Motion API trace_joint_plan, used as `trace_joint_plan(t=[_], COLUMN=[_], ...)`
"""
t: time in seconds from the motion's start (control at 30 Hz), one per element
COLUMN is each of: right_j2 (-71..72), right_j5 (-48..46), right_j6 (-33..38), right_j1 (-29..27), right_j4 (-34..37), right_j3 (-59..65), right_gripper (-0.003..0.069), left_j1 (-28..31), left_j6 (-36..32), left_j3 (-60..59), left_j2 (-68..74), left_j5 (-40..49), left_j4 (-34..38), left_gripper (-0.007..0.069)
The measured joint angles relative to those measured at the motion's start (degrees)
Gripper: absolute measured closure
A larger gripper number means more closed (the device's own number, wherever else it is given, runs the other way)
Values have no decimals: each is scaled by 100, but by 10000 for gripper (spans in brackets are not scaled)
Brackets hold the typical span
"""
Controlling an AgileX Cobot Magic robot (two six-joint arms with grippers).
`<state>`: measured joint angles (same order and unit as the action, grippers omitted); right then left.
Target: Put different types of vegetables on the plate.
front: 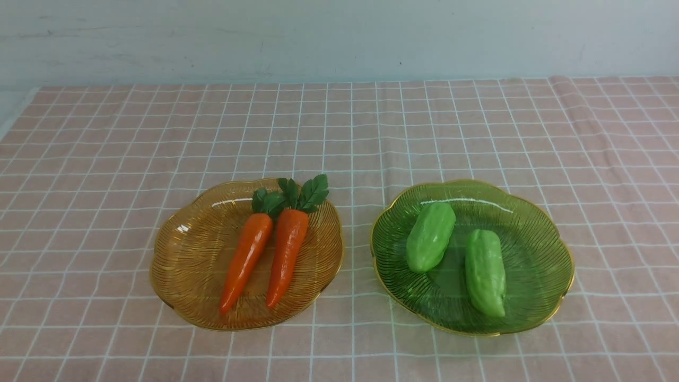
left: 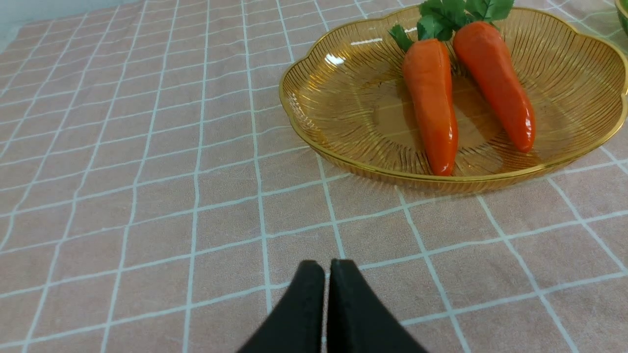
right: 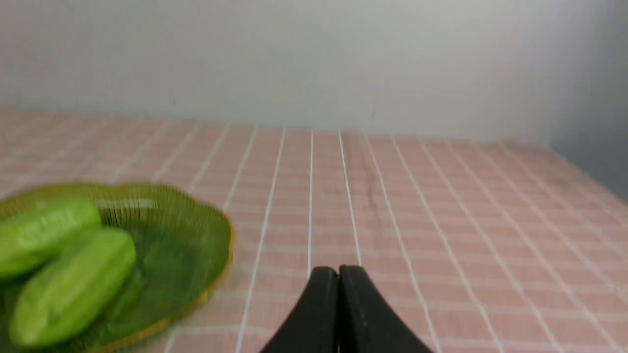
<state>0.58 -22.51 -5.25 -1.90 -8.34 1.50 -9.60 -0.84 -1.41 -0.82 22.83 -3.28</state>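
Observation:
Two orange carrots (front: 246,261) (front: 287,255) with green leafy tops lie side by side in the amber plate (front: 185,265) at centre left. Two light-green gourds (front: 430,236) (front: 485,272) lie in the green plate (front: 541,254) at centre right. Neither arm shows in the front view. In the left wrist view my left gripper (left: 327,267) is shut with nothing in it, over the cloth short of the amber plate (left: 343,93) and its carrots (left: 431,103) (left: 493,81). My right gripper (right: 338,272) is shut and empty, beside the green plate (right: 196,230) with the gourds (right: 68,289) (right: 41,235).
A pink cloth with a white grid (front: 339,127) covers the table, with a crease at its back right (front: 565,101). A pale wall (front: 339,37) stands behind. The cloth's left edge (front: 16,116) shows at the far left.

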Motion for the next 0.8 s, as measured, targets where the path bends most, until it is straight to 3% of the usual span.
trace_joint_plan(t=[0.8], right_j2=[0], right_j5=[-11], right_j6=[-52], right_j1=[0], right_j4=[0], right_j3=[0], right_gripper=[674], left_j1=[0], left_j6=[0], left_j3=[0], left_j2=[0], left_j5=[0], left_j4=[0], left_gripper=[625])
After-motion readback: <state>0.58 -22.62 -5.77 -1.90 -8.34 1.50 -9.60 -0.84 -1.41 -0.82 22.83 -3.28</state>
